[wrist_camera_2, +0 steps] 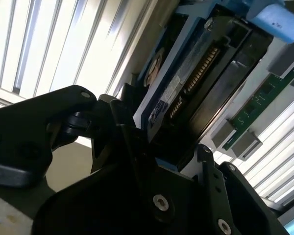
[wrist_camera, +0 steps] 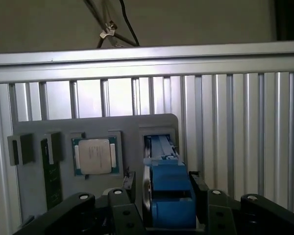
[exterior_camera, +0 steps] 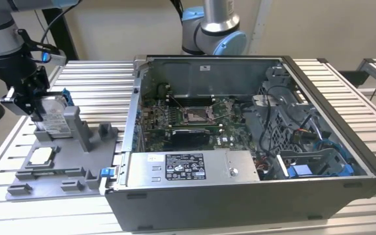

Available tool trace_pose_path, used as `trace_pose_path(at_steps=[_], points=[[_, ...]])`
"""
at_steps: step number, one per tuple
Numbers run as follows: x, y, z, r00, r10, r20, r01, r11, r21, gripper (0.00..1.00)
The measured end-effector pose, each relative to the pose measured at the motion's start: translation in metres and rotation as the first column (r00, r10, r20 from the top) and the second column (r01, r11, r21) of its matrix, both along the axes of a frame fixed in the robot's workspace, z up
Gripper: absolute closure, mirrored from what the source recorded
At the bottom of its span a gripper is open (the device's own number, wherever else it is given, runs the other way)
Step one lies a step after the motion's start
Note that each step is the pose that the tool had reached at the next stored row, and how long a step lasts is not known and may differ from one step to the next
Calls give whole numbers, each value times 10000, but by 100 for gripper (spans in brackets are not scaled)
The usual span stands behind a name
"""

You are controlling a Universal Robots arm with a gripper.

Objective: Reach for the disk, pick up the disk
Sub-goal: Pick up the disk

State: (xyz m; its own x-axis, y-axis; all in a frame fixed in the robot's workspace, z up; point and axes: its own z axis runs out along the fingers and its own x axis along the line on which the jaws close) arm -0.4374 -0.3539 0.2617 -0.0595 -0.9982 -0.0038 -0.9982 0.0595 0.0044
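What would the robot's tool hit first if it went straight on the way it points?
Most likely the disk, standing on edge in the grey holder: the tool sits right at it. Depth is hard to judge.

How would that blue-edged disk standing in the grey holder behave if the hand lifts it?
The disk looks like a rigid metal slab, so it probably won't flex and is likely heavy for its size. Its blue plastic frame looks smooth, so it might slip. Standing on edge in the grey holder, it could tip once lifted free.
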Motion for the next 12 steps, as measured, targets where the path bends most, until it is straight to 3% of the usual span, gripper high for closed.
trace_pose_path(at_steps=[7,8,12], points=[[0,0,-6,10000,0,1,0,10000,1,0],[0,0,-6,10000,0,1,0,10000,1,100],[0,0,-6,10000,0,1,0,10000,1,100]])
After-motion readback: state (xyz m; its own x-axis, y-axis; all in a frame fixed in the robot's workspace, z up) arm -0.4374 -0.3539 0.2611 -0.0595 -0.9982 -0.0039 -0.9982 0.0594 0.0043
